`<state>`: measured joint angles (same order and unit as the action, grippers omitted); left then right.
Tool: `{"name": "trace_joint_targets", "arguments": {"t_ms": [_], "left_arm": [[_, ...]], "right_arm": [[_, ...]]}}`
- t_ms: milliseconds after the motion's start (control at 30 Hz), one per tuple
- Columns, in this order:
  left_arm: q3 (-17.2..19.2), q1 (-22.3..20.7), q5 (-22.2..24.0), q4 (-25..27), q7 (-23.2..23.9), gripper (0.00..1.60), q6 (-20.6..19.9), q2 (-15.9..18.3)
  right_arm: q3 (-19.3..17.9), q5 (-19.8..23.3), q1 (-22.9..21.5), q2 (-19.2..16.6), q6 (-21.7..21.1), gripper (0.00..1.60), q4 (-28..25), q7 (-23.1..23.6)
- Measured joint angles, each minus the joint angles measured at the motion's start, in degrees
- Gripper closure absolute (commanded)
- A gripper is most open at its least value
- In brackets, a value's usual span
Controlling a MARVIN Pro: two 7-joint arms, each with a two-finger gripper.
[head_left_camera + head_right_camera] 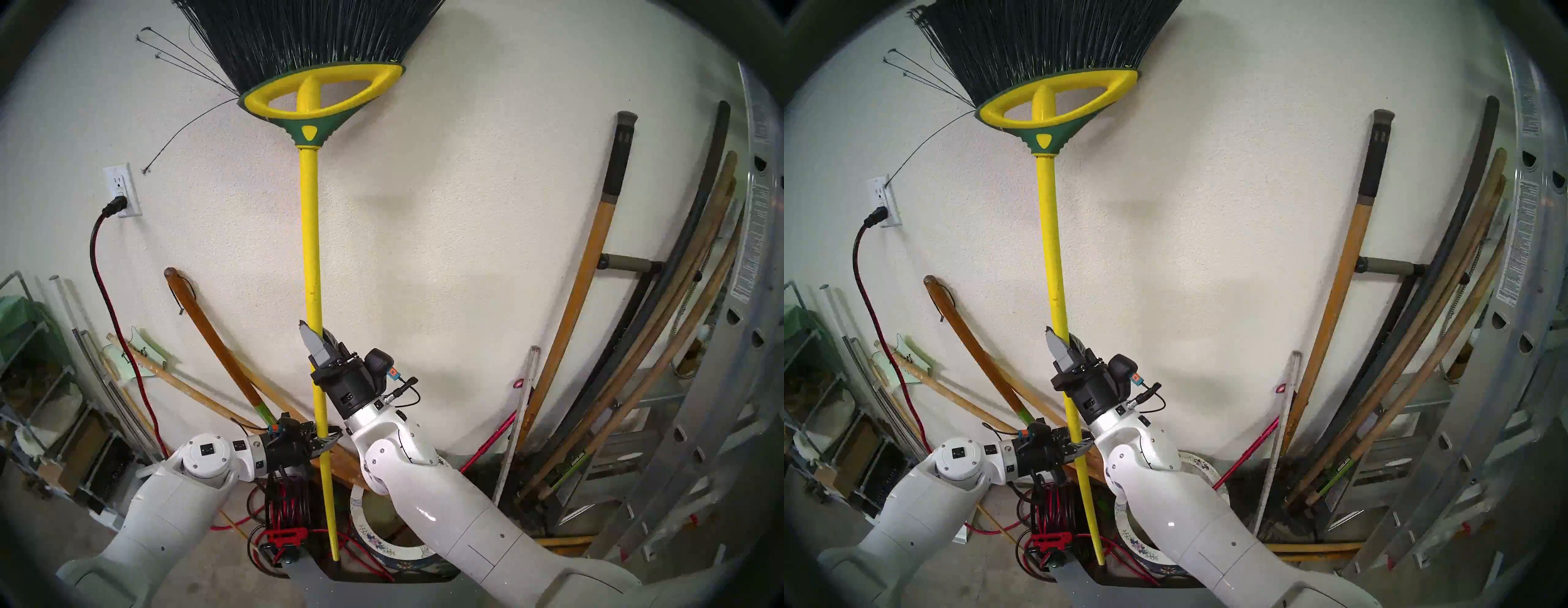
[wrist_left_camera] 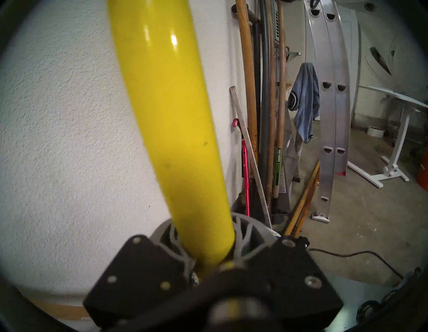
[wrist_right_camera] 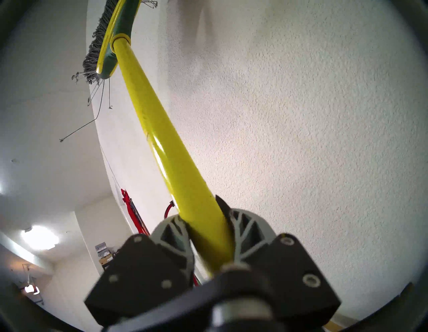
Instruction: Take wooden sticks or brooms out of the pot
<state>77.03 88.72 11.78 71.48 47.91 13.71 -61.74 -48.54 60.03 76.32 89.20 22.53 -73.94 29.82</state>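
Standing upright, bristles up, one broom (image 1: 310,237) was clamped by two claws: left claw (image 1: 326,441) low, right claw (image 1: 319,342) higher, its foot outside the one pot's (image 1: 373,536) left rim, wall close behind.

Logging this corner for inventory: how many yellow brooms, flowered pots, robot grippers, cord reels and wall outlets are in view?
yellow broom: 1
white flowered pot: 1
grippers: 2 (left gripper and right gripper, both shut on the broom's pole)
red-and-black cord reel: 1
wall outlet: 1
Total: 6
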Motion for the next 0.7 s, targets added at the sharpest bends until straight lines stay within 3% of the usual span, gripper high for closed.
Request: {"name": "trace_joint_targets", "arguments": {"t_ms": [367,700], "left_arm": [[-1.4,-1.4,0.1,-3.5,-0.2,1.60,2.8,-1.4],[-3.8,-4.1,-2.7,-10.5,-2.1,1.60,4.5,-3.3]], "right_arm": [[0.3,-0.5,0.0,-0.5,0.3,1.60,0.7,0.0],[1.5,0.1,0.0,-1.0,2.1,1.60,4.4,-0.3]]}}
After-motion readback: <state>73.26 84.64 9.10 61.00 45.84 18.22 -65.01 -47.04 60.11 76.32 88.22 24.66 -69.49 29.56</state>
